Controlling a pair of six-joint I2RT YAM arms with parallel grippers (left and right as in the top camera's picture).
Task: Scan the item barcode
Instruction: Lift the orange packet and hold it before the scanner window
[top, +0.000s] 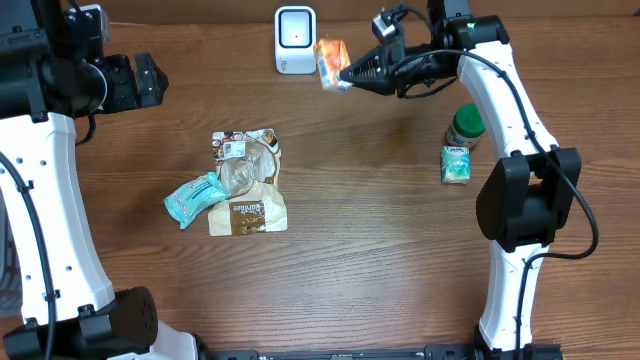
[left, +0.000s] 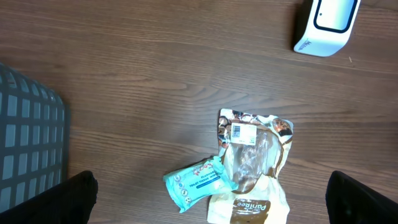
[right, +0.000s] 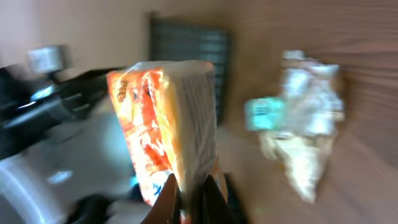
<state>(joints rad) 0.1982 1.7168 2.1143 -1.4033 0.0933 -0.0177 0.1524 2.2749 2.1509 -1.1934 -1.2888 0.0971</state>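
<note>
Since the right gripper (top: 348, 75) pinches the orange packet (top: 331, 62) only along 1 narrow edge, holding it in the air just beside the white scanner (top: 295, 40), the pack could twist or slide out of that thin hold and drop to the desk (top: 380, 250). Which face carries the barcode cannot be told, so the code may well point away from the scanner window and give no read. The blurred right wrist view hints at motion, and a quick pass could also miss. The left gripper (top: 158, 80) stands wide and empty, well apart from the packet, too far off to help.
</note>
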